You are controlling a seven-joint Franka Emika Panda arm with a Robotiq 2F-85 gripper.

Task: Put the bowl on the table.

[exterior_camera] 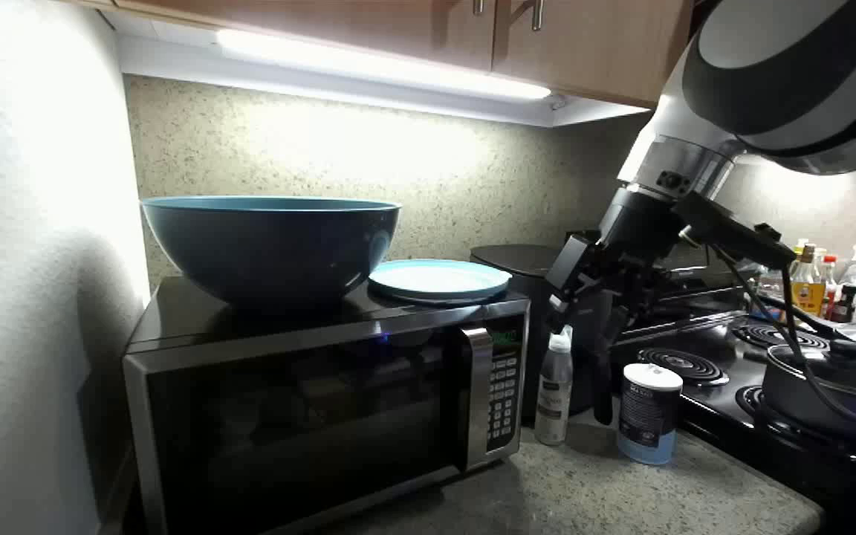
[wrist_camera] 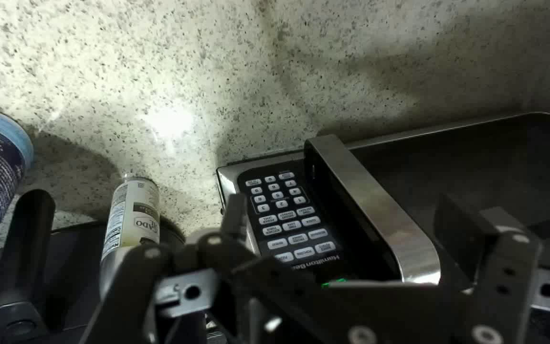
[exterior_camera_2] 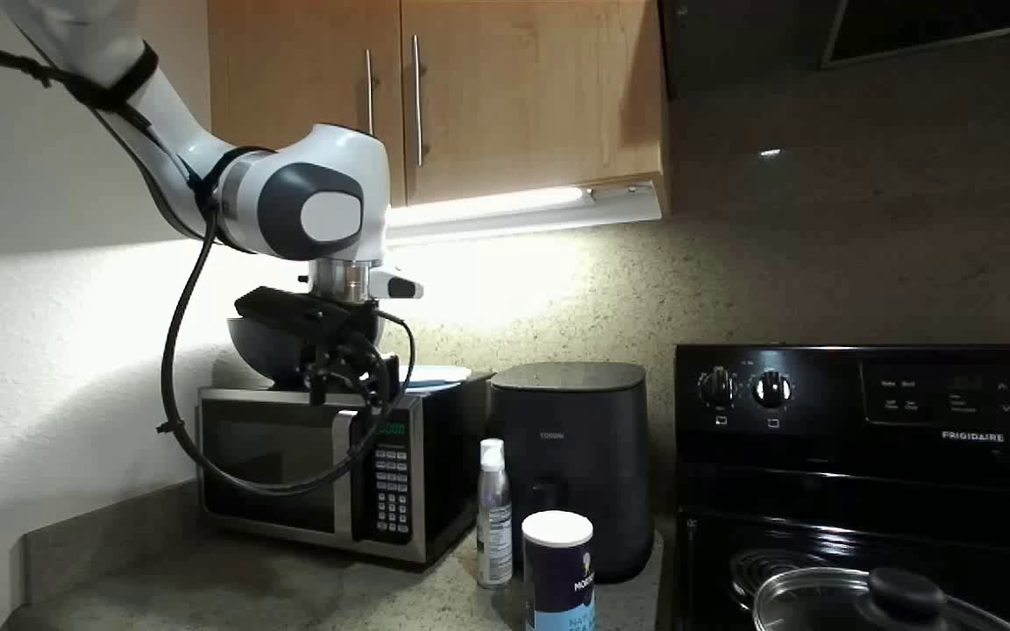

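Note:
The large dark teal-blue bowl (exterior_camera: 272, 256) sits upright on top of the microwave (exterior_camera: 302, 431), beside the wall. In an exterior view the bowl (exterior_camera_2: 264, 349) is partly hidden behind my arm and gripper. It is out of the wrist view. My gripper (exterior_camera: 584, 316) is apart from the bowl, in front of the microwave's control-panel side. It also shows in an exterior view (exterior_camera_2: 356, 386). In the wrist view my gripper (wrist_camera: 351, 229) is open, its fingers wide apart with nothing held between them. The speckled countertop (exterior_camera: 576, 490) lies below.
A pale blue plate (exterior_camera: 439, 279) lies on the microwave right of the bowl. A spray can (exterior_camera_2: 494, 526), a salt canister (exterior_camera_2: 558, 570) and a black air fryer (exterior_camera_2: 571, 473) stand beside the microwave. A stove with a lidded pot (exterior_camera: 837, 394) is beyond. Cabinets (exterior_camera_2: 531, 96) hang overhead.

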